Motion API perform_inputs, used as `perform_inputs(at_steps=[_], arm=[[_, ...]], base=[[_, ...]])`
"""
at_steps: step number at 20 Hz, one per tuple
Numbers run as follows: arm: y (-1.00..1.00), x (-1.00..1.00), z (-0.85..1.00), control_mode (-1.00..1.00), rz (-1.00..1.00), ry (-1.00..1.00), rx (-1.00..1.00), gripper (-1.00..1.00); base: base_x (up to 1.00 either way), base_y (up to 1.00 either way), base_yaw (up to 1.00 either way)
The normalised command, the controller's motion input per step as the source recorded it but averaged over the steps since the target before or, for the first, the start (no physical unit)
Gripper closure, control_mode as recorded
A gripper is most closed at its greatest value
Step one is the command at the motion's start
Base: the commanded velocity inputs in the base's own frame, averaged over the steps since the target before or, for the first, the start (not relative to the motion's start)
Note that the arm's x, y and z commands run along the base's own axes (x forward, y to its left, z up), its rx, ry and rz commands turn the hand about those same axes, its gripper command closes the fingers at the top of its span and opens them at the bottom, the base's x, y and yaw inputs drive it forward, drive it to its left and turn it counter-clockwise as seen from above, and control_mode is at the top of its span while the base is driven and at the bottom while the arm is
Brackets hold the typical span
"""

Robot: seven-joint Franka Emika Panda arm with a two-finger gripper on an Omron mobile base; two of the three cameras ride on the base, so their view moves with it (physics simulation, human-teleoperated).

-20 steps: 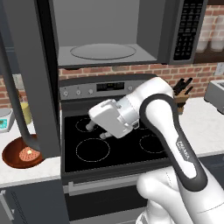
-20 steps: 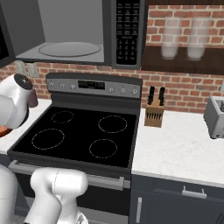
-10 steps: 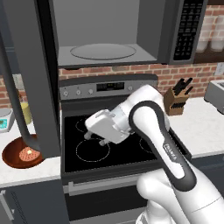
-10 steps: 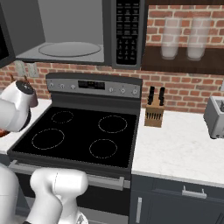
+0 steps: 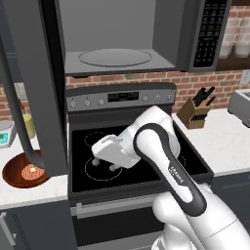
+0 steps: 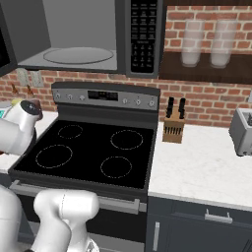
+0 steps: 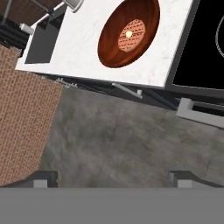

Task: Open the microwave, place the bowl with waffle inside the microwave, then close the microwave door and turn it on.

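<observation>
The microwave [image 5: 117, 44] hangs above the stove, its light grey inside and glass turntable [image 5: 114, 56] exposed. The microwave door [image 5: 36, 78] is swung out to the left, its curved bar handle [image 5: 17, 124] hanging in front of the left counter. On that counter the reddish-brown bowl [image 5: 24, 172] holds the waffle [image 5: 32, 172]. In the hand view the bowl [image 7: 113, 48] with the waffle [image 7: 131, 34] lies at the top, far ahead of the fingertips [image 7: 43, 177]. My gripper [image 5: 104, 165] is open and empty over the stove's front left burner, right of the bowl.
The black stove top [image 5: 146, 156] lies under the arm; its front edge and oven handle [image 7: 197, 114] show in the hand view. A knife block [image 5: 195, 112] and a toaster [image 5: 241, 107] stand on the right counter. A yellow canister [image 5: 28, 124] sits behind the open door.
The hand has come down and slightly left over the stove's front left burner, nearer the bowl. The jaws stayed open; bowl and door have not moved.
</observation>
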Motion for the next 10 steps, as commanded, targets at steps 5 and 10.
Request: perform_inputs(at_steps=[5,10], arm=[[0.01,0.29,-0.13,-1.00,0.00,0.05,0.00,-1.00],[0.02,0.39,-0.41,-1.00,0.00,0.01,-0.02,-1.00]], base=[[0.00,0.00,0.00],[0.00,0.00,0.00]])
